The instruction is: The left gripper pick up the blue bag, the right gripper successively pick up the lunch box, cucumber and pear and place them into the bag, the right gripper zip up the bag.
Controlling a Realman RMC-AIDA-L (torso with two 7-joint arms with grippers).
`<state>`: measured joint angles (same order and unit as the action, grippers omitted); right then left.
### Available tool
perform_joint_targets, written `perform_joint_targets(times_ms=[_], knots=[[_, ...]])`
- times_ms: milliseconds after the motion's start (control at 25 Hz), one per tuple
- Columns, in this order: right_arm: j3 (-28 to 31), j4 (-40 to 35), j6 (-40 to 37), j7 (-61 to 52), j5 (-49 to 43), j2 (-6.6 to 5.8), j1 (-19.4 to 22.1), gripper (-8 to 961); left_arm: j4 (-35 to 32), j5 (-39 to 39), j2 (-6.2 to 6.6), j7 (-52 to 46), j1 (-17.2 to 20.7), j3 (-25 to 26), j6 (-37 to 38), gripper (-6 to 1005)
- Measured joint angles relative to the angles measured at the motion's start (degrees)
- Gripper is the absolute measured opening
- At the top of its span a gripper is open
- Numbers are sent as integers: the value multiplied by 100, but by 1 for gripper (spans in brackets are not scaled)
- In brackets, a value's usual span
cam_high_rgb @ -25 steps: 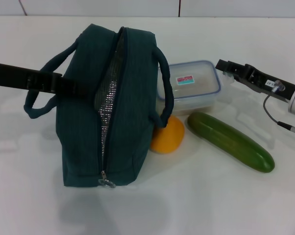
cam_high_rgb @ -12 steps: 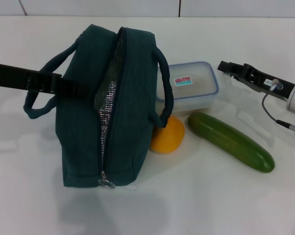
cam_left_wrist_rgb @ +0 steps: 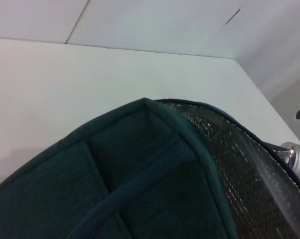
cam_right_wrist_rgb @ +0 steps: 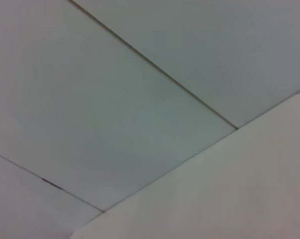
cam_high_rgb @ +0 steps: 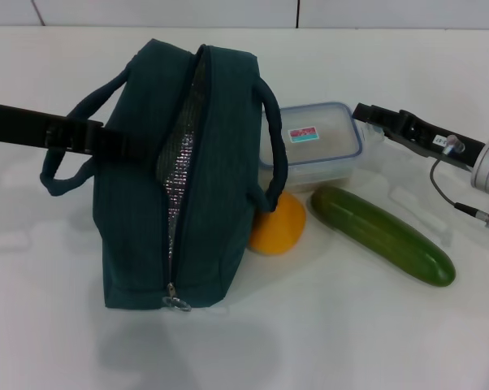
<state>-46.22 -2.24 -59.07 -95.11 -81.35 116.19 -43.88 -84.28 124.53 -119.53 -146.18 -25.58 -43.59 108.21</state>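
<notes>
Reaching in from the left, left gripper [cam_high_rgb: 135, 148] sits against the blue bag's [cam_high_rgb: 220, 203] side by the near handle; can't tell its opening or whether it has hold of the fabric. Bag stands unzipped, foil lining [cam_left_wrist_rgb: 239, 164] seen close only in left wrist view. Pear [cam_high_rgb: 280, 226] touches the bag, lunch box [cam_high_rgb: 313, 146] behind it, cucumber [cam_high_rgb: 382, 235] to the right. Right gripper [cam_high_rgb: 366, 112] hovers at the box's right corner, fingers unclear, holding nothing. Right wrist view: just wall and table edge.
</notes>
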Motion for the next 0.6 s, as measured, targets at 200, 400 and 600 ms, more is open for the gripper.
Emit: perform_joint_targets(times_ms=[200,400,600], knots=[[-14,68,24,-17,-3,0,-61,390,0,1,0,9,-28,0,-2,38],[8,142,29,-18,26,0,-94,443,0,1,0,11,-36,0,-5,38],[34,200,-6,-25,35,0,-111,440,0,1,0,11,-23,0,-12,38]])
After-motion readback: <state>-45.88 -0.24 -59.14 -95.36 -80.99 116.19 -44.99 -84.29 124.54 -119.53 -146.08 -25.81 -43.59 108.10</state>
